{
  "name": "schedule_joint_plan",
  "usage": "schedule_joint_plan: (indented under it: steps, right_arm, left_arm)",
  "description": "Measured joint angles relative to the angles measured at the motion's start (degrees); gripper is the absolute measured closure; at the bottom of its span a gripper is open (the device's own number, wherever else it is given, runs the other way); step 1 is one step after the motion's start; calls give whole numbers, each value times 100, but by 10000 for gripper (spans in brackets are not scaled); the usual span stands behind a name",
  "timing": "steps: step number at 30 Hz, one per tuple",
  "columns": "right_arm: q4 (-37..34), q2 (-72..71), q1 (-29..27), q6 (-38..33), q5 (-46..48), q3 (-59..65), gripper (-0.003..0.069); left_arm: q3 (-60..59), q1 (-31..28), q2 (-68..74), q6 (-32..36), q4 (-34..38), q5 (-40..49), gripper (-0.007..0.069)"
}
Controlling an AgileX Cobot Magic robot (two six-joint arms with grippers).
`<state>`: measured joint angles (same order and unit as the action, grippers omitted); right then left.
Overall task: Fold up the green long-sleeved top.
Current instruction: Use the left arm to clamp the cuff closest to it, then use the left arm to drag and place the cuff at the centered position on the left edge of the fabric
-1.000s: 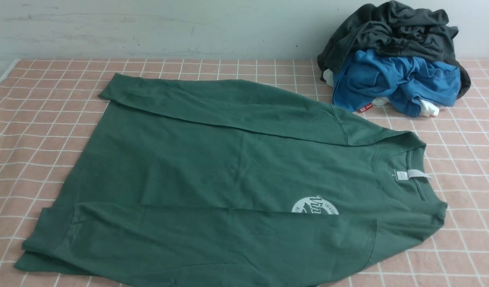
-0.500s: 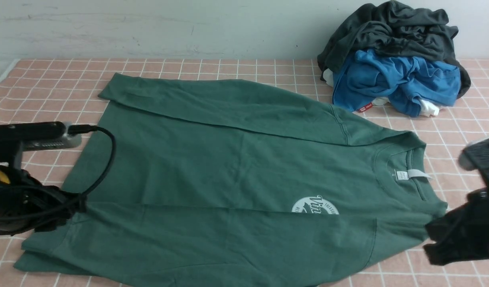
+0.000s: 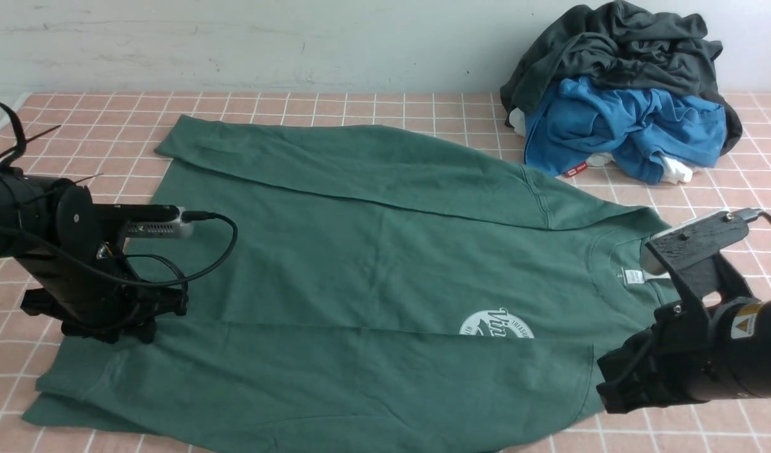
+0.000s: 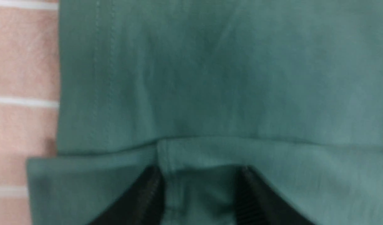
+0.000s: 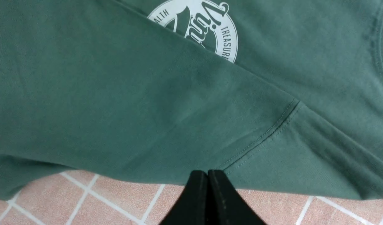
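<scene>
- Green long-sleeved top: near sleeve seemingly about to be gripped.
- Left hand is spread over it; right hand, pressed together, must be opened first.

Logo on top: script "Vin…", plus "TREASUR…", "…ALTH". Neck label too tiny, lol. Yellow warning triangle on right arm.

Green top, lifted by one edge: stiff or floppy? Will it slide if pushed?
Probably floppy: the green long-sleeved top lies flat with soft creases, sleeves folded over the body, so a lifted edge should sag. Likely not slippery: matte knit on the checked tablecloth, so a push may bunch it. The folded sleeve layers might separate if only one is pinched.
</scene>
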<state>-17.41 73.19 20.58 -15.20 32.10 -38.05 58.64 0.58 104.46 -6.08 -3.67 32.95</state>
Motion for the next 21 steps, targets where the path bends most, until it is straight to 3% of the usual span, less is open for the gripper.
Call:
schedule_joint_plan:
  steps: [4,6,15,21]
  right_arm:
    - [-14,0,0,-6,-11,0,667]
    - [-18,0,0,-6,-41,0,667]
    - [-18,0,0,-81,-85,0,667]
    - [-18,0,0,-87,-89,0,667]
  left_arm:
    - [155,0,59,0,-153,34,557]
    - [176,26,-9,0,-153,100,597]
    - [596,141,-635,-119,-168,677,608]
    - [1416,147,-514,-138,-418,528,608]
